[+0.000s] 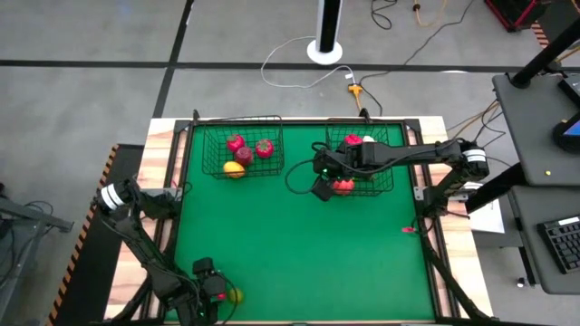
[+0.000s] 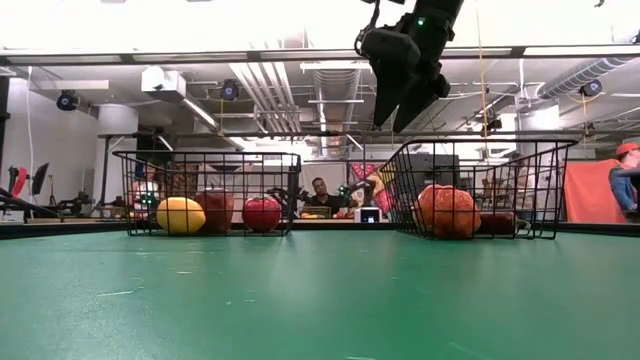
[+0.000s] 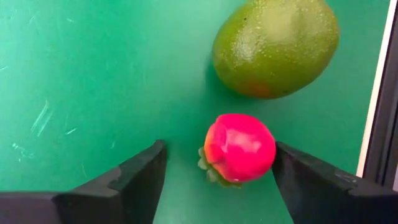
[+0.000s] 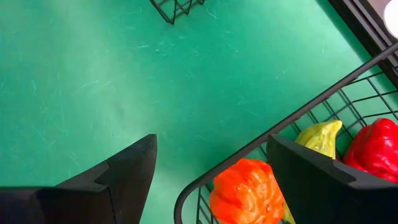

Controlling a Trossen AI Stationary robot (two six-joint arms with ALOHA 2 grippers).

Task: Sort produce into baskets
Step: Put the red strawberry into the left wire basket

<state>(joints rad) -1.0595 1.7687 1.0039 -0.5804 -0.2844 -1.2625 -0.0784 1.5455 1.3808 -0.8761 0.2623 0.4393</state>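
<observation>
A small red round produce piece [image 3: 239, 148] with a green calyx lies on the green table, and a yellow-green oblong piece [image 3: 277, 46] lies just beyond it. My left gripper [image 3: 217, 168], at the table's near left [image 1: 216, 290], points down, open, with one finger on each side of the red piece. My right gripper [image 4: 211, 143] hangs open and holds nothing above the near left corner of the right basket [image 1: 362, 163]. That basket holds an orange piece [image 4: 245, 190], a yellow-green one [image 4: 320, 137] and a red one [image 4: 376, 149]. The left basket [image 1: 240, 149] holds red pieces and a yellow one. My left gripper comes from above, its fingers astride the red round piece, which rests on the table. One finger [image 3: 305, 180] stands right at the piece's side [image 3: 268, 149]; whether it touches, I cannot tell. The other finger [image 3: 140, 180] is clearly apart from it.
Both black wire baskets stand along the far side of the table, the left one [image 2: 210, 190] and the right one [image 2: 480, 190]. Bare green mat [image 1: 308, 244] stretches between them and the near edge. The table's dark frame [image 3: 382, 112] runs close beside the yellow-green piece.
</observation>
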